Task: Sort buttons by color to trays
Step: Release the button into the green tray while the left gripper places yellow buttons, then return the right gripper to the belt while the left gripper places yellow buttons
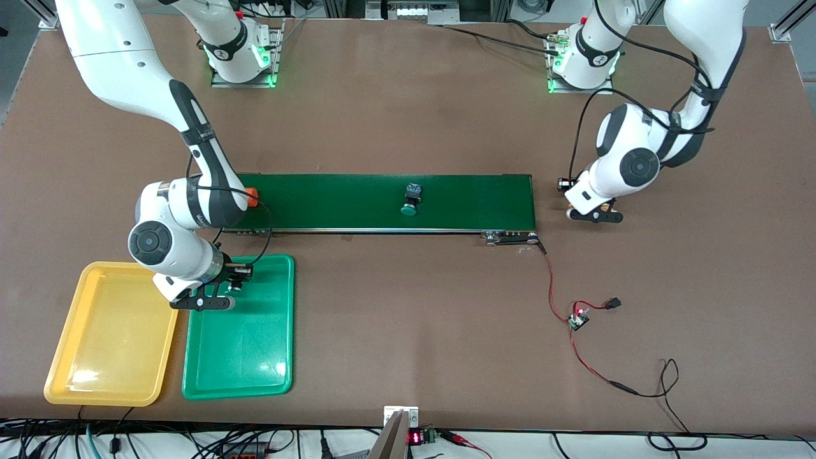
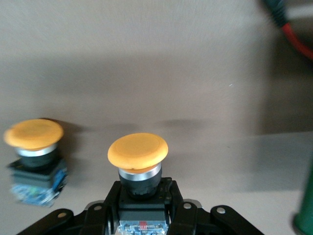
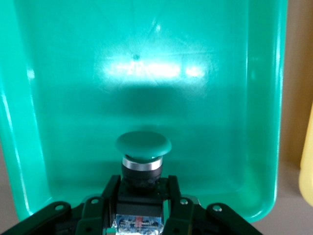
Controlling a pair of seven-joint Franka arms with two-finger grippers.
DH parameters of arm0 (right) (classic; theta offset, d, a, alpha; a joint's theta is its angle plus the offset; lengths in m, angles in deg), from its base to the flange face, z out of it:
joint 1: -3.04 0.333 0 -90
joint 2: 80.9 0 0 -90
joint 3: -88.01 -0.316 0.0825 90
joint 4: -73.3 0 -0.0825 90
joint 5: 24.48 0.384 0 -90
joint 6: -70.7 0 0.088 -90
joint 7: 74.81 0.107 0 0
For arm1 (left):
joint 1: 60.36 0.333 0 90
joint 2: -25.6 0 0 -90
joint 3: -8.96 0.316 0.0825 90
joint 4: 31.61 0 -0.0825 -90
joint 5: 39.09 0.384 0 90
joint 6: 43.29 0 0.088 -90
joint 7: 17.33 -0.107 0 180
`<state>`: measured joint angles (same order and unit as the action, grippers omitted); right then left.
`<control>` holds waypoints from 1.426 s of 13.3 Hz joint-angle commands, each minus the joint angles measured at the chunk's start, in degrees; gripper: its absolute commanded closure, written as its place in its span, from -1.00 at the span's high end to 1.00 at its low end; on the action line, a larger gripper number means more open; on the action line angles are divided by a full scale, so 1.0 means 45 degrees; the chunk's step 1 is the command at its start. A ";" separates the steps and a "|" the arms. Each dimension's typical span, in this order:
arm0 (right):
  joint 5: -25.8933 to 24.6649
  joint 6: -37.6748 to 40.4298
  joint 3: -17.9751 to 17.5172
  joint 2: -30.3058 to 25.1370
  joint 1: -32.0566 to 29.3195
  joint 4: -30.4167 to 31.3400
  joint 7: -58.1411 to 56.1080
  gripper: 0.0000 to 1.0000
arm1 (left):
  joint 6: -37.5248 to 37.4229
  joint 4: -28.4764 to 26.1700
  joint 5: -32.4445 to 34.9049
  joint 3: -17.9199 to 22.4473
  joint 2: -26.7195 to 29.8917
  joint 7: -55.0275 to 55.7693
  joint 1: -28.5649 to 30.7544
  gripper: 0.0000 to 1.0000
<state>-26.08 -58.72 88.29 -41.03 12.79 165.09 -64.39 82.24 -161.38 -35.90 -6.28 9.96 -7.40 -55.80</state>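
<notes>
My left gripper [image 1: 596,213] is low at the table beside the belt's end, on the left arm's side. In the left wrist view the left gripper [image 2: 140,192] is shut on the black body of a yellow-orange button [image 2: 138,151]. A second yellow-orange button [image 2: 34,134] stands on the table close beside it. My right gripper [image 1: 205,301] hangs over the green tray [image 1: 255,370]; in its wrist view the right gripper [image 3: 142,190] is shut on a green button [image 3: 143,143] above the tray's floor [image 3: 63,98]. Another green button [image 1: 411,199] lies on the belt. The yellow tray [image 1: 108,344] lies beside the green one.
The long dark-green belt [image 1: 357,201] crosses the table's middle, with an orange cylinder [image 1: 252,194] at its end, partly hidden by the right arm. Red wires and a small circuit board [image 1: 579,319] trail from the belt's other end toward the front camera.
</notes>
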 commanded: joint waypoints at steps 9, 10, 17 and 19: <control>-0.0387 -0.0146 -0.0275 -0.0458 -0.0252 0.0168 -0.0130 1.00 | -0.0088 0.4229 -0.3014 -0.2160 -0.2262 0.4232 -0.2417 -0.68; -0.0348 -0.0165 -0.0275 -0.1022 -0.0058 0.0731 -0.0032 1.00 | 0.0111 0.4229 -0.3014 -0.2160 -0.2382 0.4431 -0.2593 -0.42; -0.0386 -0.0283 -0.1853 -0.5457 0.0959 0.5010 0.4122 1.00 | -0.0217 0.4365 -0.3033 -0.2160 -0.1313 0.4374 -0.2420 1.00; -0.0386 -0.0592 -0.2576 -0.6278 0.1057 0.5771 0.4402 1.00 | -0.1947 0.5122 -0.3034 -0.1946 -0.0880 0.4297 -0.2051 1.00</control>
<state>-26.96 -59.47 79.15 -63.88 17.45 184.88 -47.22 80.44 -140.51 -49.06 -15.77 2.42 11.80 -66.81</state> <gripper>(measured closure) 0.000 0.000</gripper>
